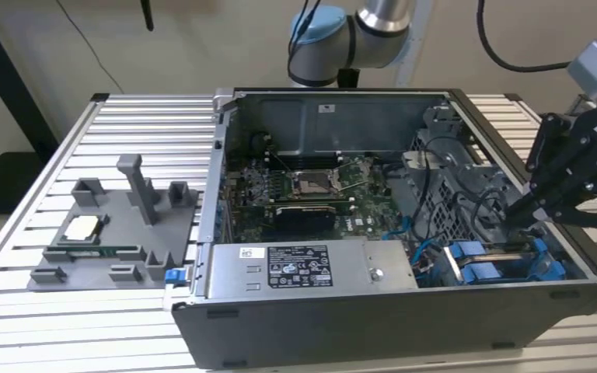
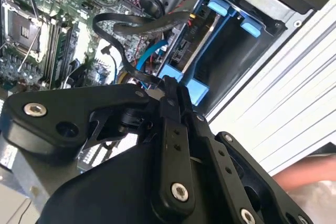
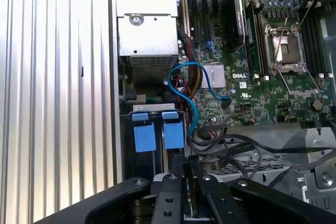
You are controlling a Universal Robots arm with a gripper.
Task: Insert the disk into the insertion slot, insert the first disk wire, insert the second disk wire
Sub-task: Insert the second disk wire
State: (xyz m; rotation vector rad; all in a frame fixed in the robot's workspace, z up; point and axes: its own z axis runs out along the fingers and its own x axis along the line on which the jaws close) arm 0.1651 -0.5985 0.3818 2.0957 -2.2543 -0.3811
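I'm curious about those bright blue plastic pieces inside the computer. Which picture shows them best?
The first wrist view: the blue carrier tabs face the camera unobstructed. The second wrist view shows them slanted, beyond the hand. The exterior view shows them small, in the case corner.

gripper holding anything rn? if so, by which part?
Probably, but by which part cannot be told. The gripper sits low in the case beside the blue disk carrier; its jaws look nearly together, most likely on something thin.

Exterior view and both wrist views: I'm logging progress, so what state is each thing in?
Computer case: side open, interior exposed.
Disk: down in the blue bay, beside the power-supply box.
Gripper: fingers nearly closed, tips at the bay.
CPU socket: empty.
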